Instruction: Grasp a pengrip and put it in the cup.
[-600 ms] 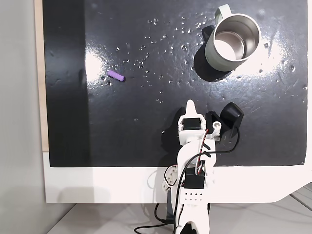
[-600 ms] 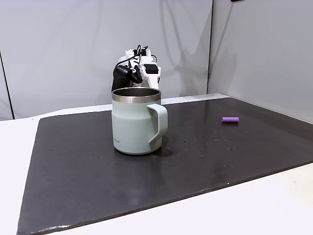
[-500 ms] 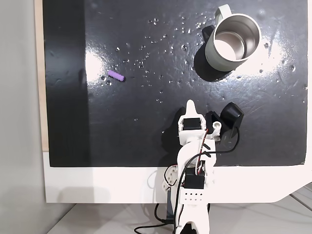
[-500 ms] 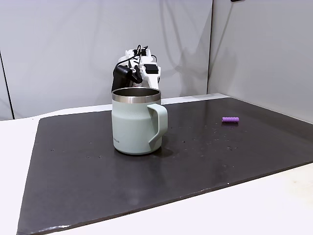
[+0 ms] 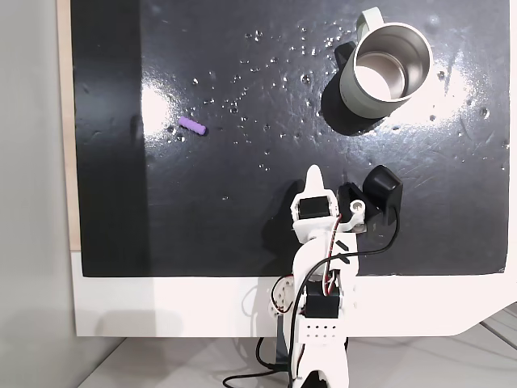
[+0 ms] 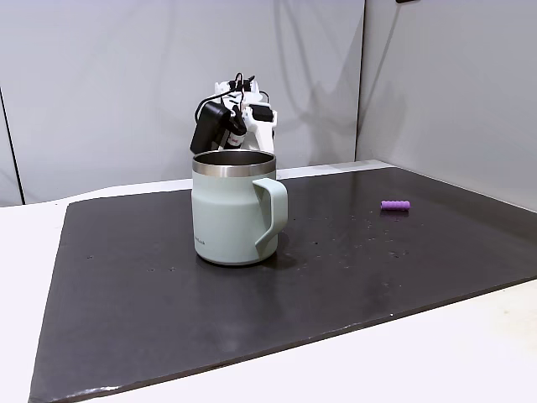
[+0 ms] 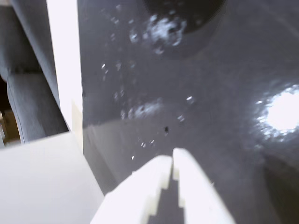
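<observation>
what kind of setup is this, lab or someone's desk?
Probably a bare test bench: a black mat on a white table, plain grey walls, holding a mug and pengrip.

The wrist view is blurred, and the gripper (image 7: pixel 173 156) is cut off by its bottom edge. In a fixed view, the cup (image 6: pixel 234 207) hides the arm's lower part behind it. Well below the cup (image 5: pixel 384 71) in the top-down fixed view, the arm runs off the bottom edge.

cup (image 6: pixel 231 214): matt sage outside, shiny steel inside | mat (image 5: pixel 242 121): glossy black | end effector (image 7: pixel 172 158): white plastic
</observation>
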### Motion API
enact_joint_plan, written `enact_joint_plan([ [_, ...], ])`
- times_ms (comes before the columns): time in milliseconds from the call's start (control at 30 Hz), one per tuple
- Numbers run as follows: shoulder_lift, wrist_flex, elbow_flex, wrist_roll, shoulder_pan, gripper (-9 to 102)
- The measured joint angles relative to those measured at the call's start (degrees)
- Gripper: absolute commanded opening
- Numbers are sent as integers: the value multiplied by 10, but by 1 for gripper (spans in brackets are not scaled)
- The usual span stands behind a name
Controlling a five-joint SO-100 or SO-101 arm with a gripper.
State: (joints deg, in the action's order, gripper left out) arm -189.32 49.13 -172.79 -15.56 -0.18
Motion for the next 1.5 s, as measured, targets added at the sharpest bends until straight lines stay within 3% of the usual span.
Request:
enact_joint_plan([
  [200, 109, 57, 164, -76, -71, 0],
  [533, 455, 136, 512, -245, -138, 1],
  [1033, 931, 342, 1085, -483, -240, 7],
  [1300, 1006, 368, 1141, -638, -297, 12],
  [1500, 1054, 370, 1142, -690, -330, 18],
])
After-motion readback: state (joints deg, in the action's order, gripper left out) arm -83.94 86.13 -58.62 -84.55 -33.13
